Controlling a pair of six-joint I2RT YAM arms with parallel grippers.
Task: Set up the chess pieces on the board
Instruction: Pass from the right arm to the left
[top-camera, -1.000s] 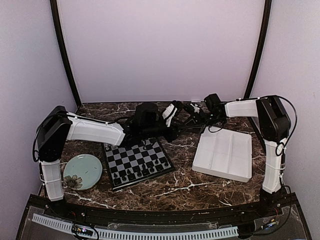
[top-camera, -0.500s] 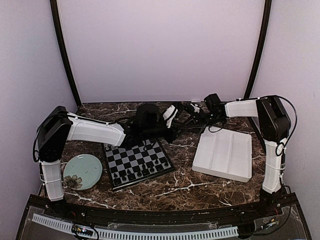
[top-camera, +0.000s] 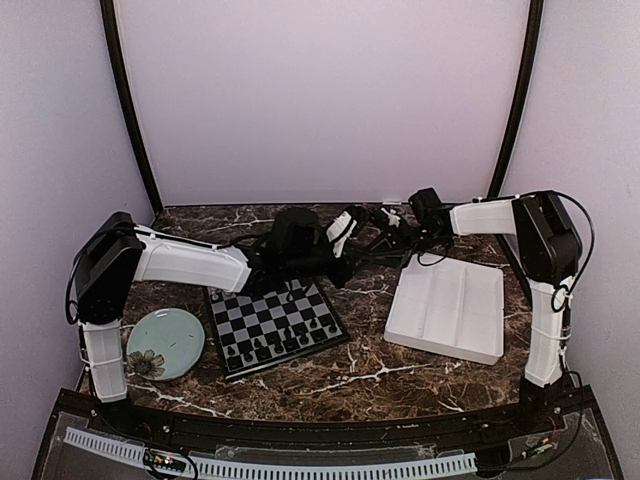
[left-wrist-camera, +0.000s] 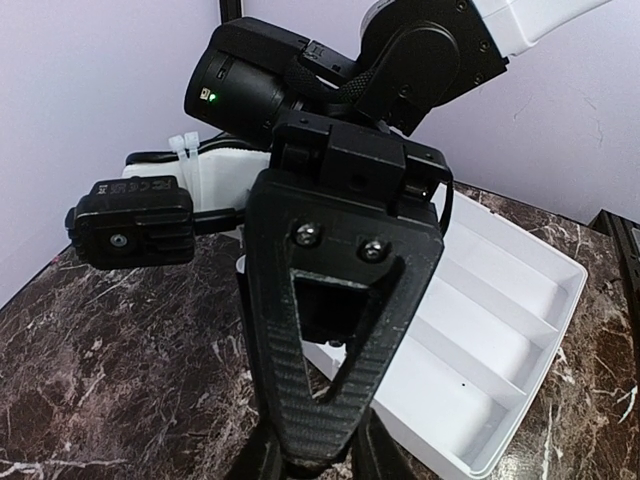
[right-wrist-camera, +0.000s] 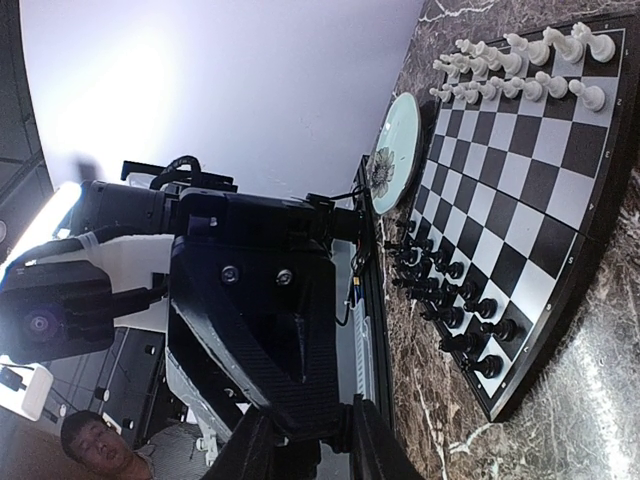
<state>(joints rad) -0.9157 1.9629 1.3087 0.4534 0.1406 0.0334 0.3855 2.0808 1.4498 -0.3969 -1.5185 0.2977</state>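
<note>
Both arms reach to the far middle of the table (top-camera: 380, 375). There the left gripper (top-camera: 365, 220) and right gripper (top-camera: 386, 228) meet tip to tip, just past the far right corner of the board (top-camera: 272, 318).

From the left wrist, the right gripper's triangular finger (left-wrist-camera: 335, 330), black with two screws (left-wrist-camera: 338, 241), points down between the left fingers (left-wrist-camera: 262, 462). From the right wrist, the left gripper's triangular finger (right-wrist-camera: 265, 330) points down likewise between the right fingers (right-wrist-camera: 372, 445). Both grippers are partly open; I cannot tell whether either grips anything.

The board lies near-left of the meeting tips, close under the left wrist. White pieces (right-wrist-camera: 520, 65) stand in rows along the edge nearer the grippers. Black pieces (top-camera: 272, 345) stand in rows along the edge farther from them.

The tray (top-camera: 450, 300) sits just near-right of the right gripper. The plate (top-camera: 165, 343) is well off to the left, just beside the board's left edge.

A black block (left-wrist-camera: 130, 222) beside the right gripper carries a label (left-wrist-camera: 150, 185) whose print is too small to read. A green light (left-wrist-camera: 212, 97) glows on the black housing behind that gripper.
</note>
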